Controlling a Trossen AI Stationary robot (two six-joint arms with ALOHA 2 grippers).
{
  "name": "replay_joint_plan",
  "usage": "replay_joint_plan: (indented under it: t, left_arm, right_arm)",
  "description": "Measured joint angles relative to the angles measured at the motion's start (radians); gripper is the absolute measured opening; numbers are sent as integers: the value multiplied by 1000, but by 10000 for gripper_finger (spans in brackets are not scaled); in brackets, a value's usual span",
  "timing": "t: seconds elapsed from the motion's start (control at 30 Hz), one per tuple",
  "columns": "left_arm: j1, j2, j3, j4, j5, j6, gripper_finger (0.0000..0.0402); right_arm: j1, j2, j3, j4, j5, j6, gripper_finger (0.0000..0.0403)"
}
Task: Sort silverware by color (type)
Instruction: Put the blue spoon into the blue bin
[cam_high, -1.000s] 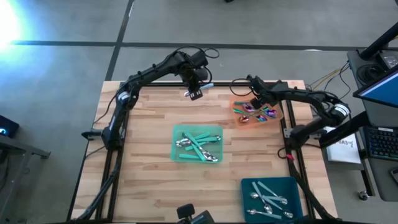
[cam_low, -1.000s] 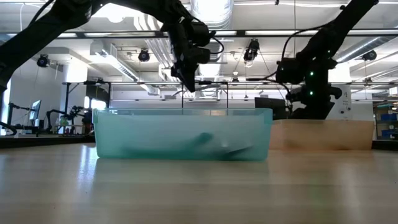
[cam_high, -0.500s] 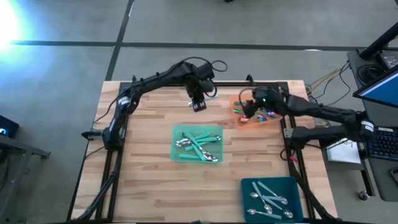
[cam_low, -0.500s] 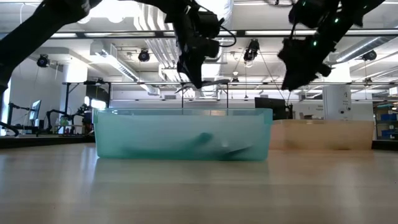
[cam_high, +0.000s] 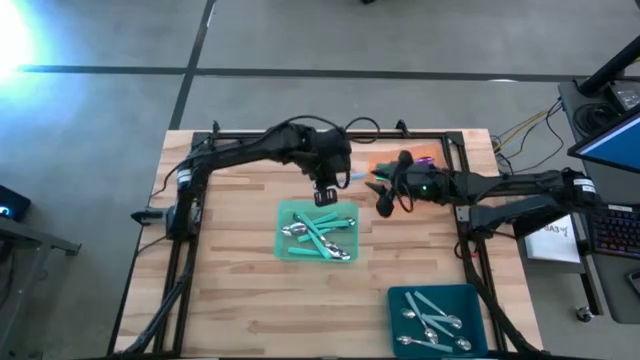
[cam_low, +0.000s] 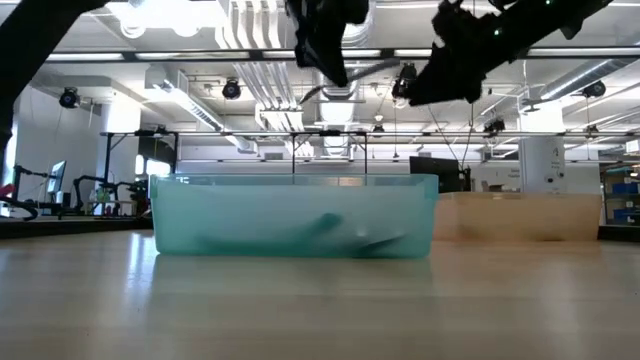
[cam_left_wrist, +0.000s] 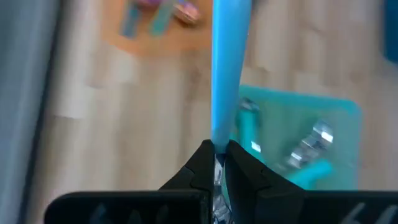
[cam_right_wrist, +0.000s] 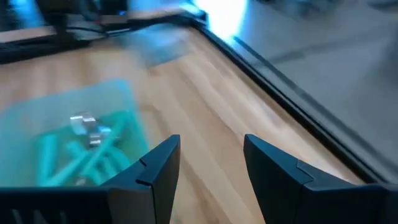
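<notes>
From my left wrist cam, the left gripper (cam_left_wrist: 217, 163) is pinched tight on a utensil (cam_left_wrist: 225, 68), its blue handle sticking straight out away from the fingers. Past it there's wood table (cam_left_wrist: 143, 130), a green tray (cam_left_wrist: 339, 134) with silver-headed, teal-handled spoons (cam_left_wrist: 308, 149), and an orange tray (cam_left_wrist: 180, 38) holding a few pinkish pieces (cam_left_wrist: 186, 12), pretty blurry.

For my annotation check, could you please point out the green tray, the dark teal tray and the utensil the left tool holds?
green tray (cam_high: 284, 212): high view, bare left rim.
dark teal tray (cam_high: 468, 296): high view, bare corner.
utensil (cam_left_wrist: 224, 74): left wrist view, blue handle.
</notes>
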Motion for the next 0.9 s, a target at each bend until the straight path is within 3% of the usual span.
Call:
replay_joint_plan:
  t: [0.13,0.23,0.53,0.9]
  left_arm:
    - [-63,-53,0,77,-249,-19,6]
    - [-102,-98,0,145,-348,-21,6]
    - [-157,-126,-2,219,-363,-32,5]
    - [-163,-120,-13,262,-406,-11,5]
  right_arm:
    - [29,-1,-1,96,-74,-120,168]
    - [33,-8,-1,198,-74,-184,164]
    - [33,5,-1,516,-72,-226,149]
    - [33,6,-1,583,-146,-207,143]
